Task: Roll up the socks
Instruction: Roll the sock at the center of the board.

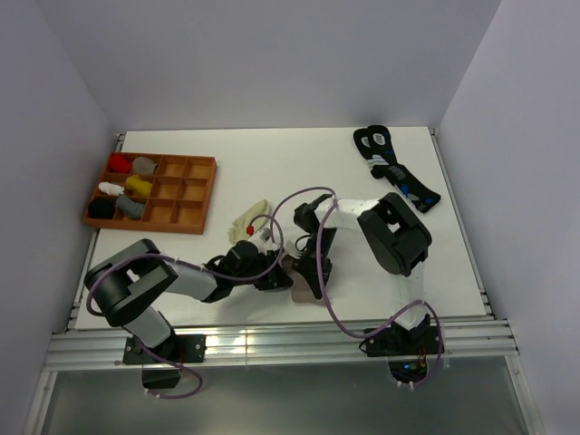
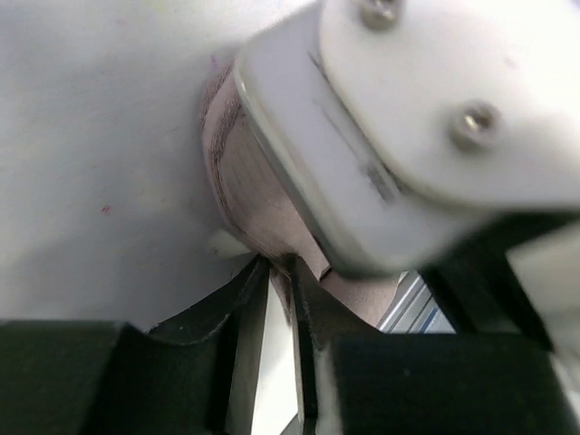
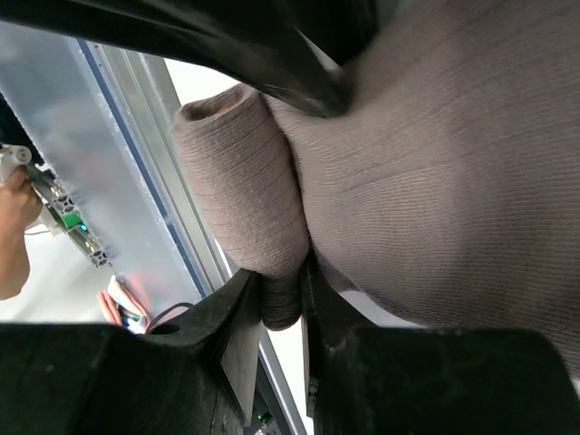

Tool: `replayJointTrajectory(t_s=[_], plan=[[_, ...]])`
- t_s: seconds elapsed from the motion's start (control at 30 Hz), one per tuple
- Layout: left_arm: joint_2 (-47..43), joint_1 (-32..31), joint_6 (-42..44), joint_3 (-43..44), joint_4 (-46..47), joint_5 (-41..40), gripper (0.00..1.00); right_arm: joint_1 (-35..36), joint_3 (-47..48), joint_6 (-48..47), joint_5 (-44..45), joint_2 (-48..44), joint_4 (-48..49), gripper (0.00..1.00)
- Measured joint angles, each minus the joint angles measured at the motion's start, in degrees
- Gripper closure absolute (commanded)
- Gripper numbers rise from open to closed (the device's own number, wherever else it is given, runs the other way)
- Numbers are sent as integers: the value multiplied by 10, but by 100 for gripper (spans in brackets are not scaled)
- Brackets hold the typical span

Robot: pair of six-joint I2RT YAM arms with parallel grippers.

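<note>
Two task socks lie at the lower middle of the white table: one cream sock, crumpled and free, and one taupe sock just below and right of it, caught between both grippers. Two black socks with blue-and-white marks sit at the upper right, and six small sock bundles fill the left cells of one wooden tray at the upper left. The left arm stretches low to the right; the right arm bends back left, wrist pointing down. The left gripper has its jaws nearly together, nipping a thin edge of the taupe fabric. The right gripper pinches the rolled end of that sock between narrowly parted jaws.
</note>
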Motion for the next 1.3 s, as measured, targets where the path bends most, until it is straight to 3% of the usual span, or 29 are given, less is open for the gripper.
replayJointTrajectory(t_s=[0.17,0.37,0.57,0.9,1.3], plan=[[-40,-1,14,-23,-18,-12,71,6,7,16,7,5,0,91],[-147,-26,88,-66,-47,-17,66,7,25,81,15,31,-15,91],[-219,-63,151,-58,-93,-45,56,7,33,102,19,40,-23,91],[-137,-119,274,73,-169,-96,45,7,33,106,20,41,-23,91],[-63,-136,311,89,-160,-118,45,7,34,106,19,41,-24,90]])
